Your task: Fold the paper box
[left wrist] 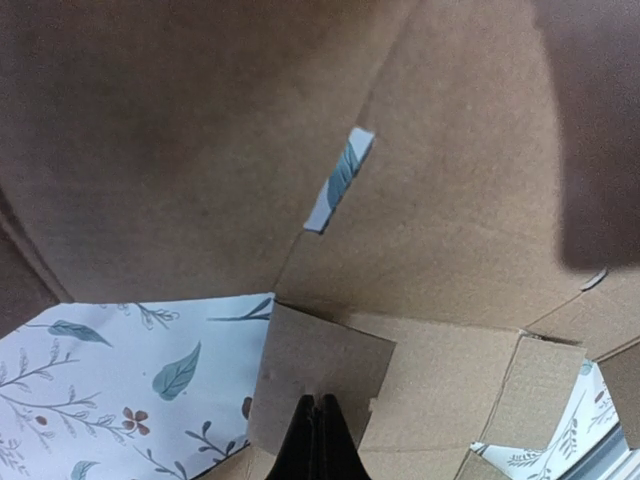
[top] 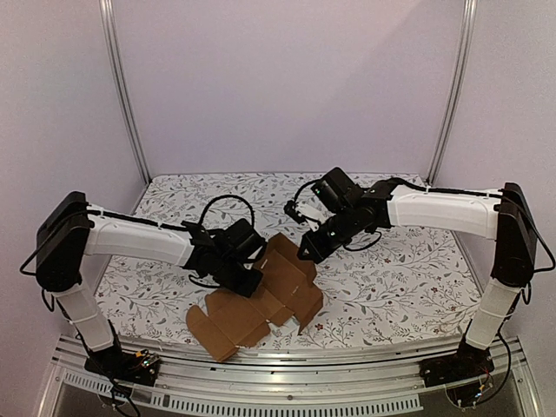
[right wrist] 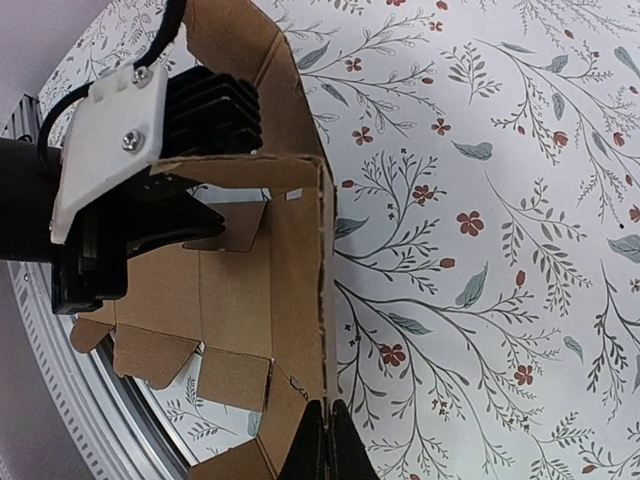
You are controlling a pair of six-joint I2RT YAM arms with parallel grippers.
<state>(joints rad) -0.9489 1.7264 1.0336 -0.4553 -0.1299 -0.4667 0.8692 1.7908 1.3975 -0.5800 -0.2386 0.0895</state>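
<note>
Box (top: 269, 304) half-folded, some walls up, on table (top: 391, 278) near its 6 o'clock edge. Left gripper (top: 252, 282) has its fingers pressed together over the box's 9 o'clock flap, nothing visibly pinched. Right gripper (top: 306, 254) has its fingers pressed together at the box's 1 o'clock wall; contact unclear.

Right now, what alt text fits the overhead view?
A half-folded brown cardboard box lies on a flowered table. A robot's left gripper reaches over its middle, and the right gripper reaches to its far edge.
</note>
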